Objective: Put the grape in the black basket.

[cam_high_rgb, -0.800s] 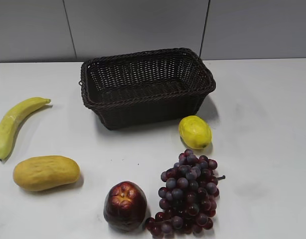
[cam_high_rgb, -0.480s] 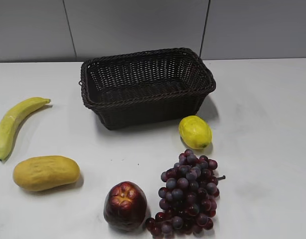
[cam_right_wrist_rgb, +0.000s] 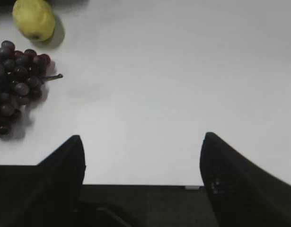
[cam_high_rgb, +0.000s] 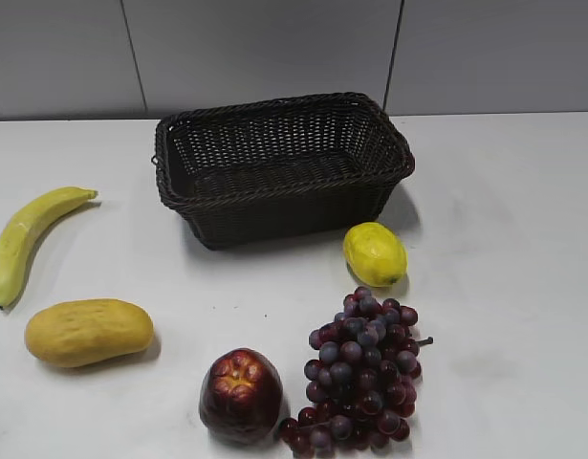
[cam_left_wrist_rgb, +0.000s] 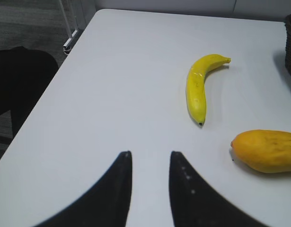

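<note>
The grape (cam_high_rgb: 362, 371) is a bunch of dark purple-red grapes lying on the white table at the front, right of centre. It also shows at the left edge of the right wrist view (cam_right_wrist_rgb: 15, 80). The black basket (cam_high_rgb: 284, 196) stands empty at the back centre. Neither gripper shows in the exterior view. My right gripper (cam_right_wrist_rgb: 143, 142) is wide open and empty over the table's near edge, well to the right of the grape. My left gripper (cam_left_wrist_rgb: 150, 156) is open with a narrow gap, empty, above bare table at the left.
A yellow lemon-like fruit (cam_high_rgb: 375, 253) lies between basket and grape. A glossy dark red apple-like fruit (cam_high_rgb: 240, 395) sits just left of the grape. A banana (cam_high_rgb: 28, 239) and an orange-yellow mango (cam_high_rgb: 88, 331) lie at the left, and both show in the left wrist view.
</note>
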